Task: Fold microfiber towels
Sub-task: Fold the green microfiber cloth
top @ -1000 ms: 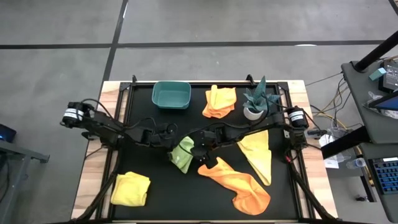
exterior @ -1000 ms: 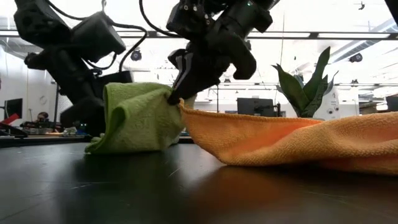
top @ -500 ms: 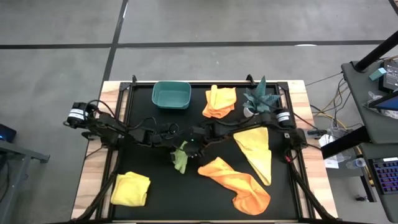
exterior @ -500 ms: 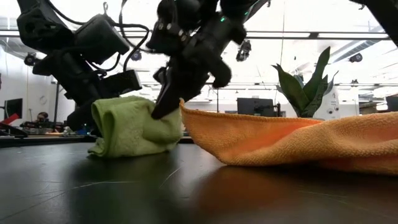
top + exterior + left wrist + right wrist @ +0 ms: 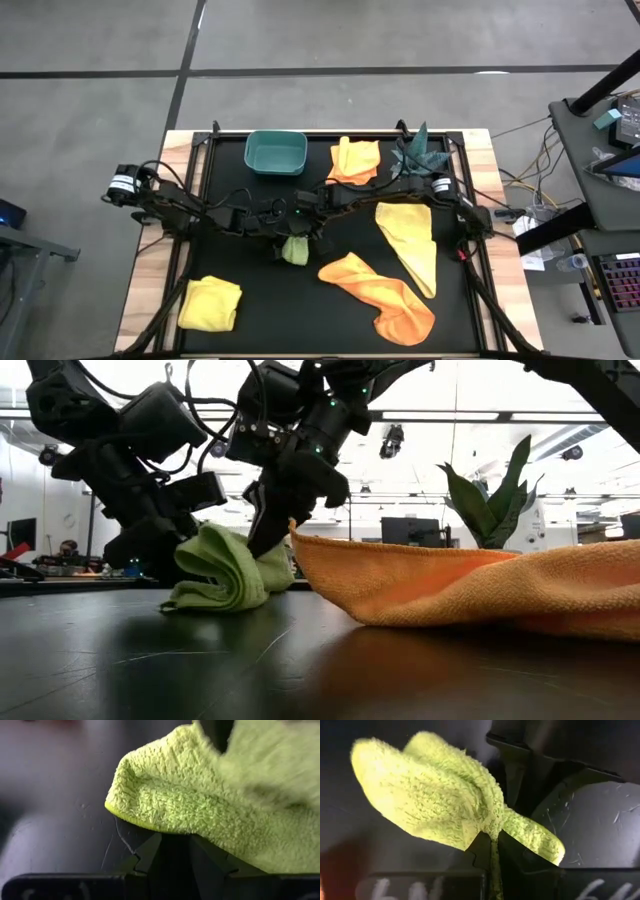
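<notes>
Both arms meet over the middle of the black counter, bunched around the lime green towel, which sits crumpled in a small rolled heap between the teal bin and the long orange towel. The right claw is pinched tight on a thin fold of the green cloth, the fabric fanning out from between its closed tips. The left claw comes in from the other side with its jaws narrowly apart, the green towel's edge lying across them; whether it truly grips the cloth I cannot tell. From counter level the green towel is a curled bundle resting on the surface, just apart from the orange towel spread beside it. A yellow towel lies flat and elongated toward the right side, another yellow one is folded at the near left corner, and a second orange towel sits crumpled at the far edge beside the potted plant.
</notes>
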